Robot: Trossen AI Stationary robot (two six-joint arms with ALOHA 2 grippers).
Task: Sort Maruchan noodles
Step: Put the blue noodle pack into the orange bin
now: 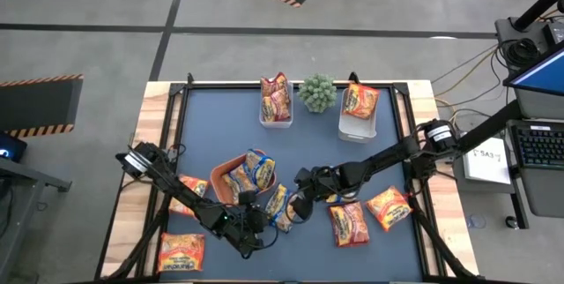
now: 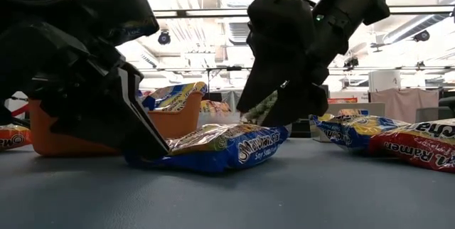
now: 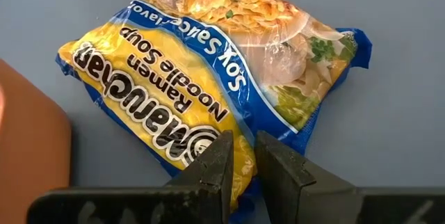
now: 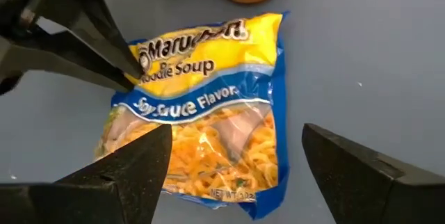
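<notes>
A yellow-and-blue Maruchan packet [image 1: 278, 203] lies flat on the dark mat near the table's near edge, also seen in the low view as the packet [image 2: 227, 147]. My left gripper [image 3: 241, 172] is at its yellow end, shut on it. My right gripper [image 4: 236, 130] hangs open just above the packet's other, noodle-picture end [image 4: 222, 154], one finger on each side. Further yellow-and-blue packets sit in the orange tray [image 1: 222, 181]. Red-orange and orange packets [image 1: 348, 224] lie around on the mat. My left gripper pinches the packet's yellow end at its edge [image 3: 233, 140] between the two fingers. The fingers [image 2: 146, 140] slant down to it from the table's near left side. The packet lies on the mat, its pinched end low against the table.
Two clear tubs stand at the far edge, the left tub [image 1: 276, 112] holding red packets and the right tub [image 1: 356, 125] an orange one, with a small plant [image 1: 317, 93] between them. Loose packets lie near right [image 1: 388, 206] and near left [image 1: 181, 250].
</notes>
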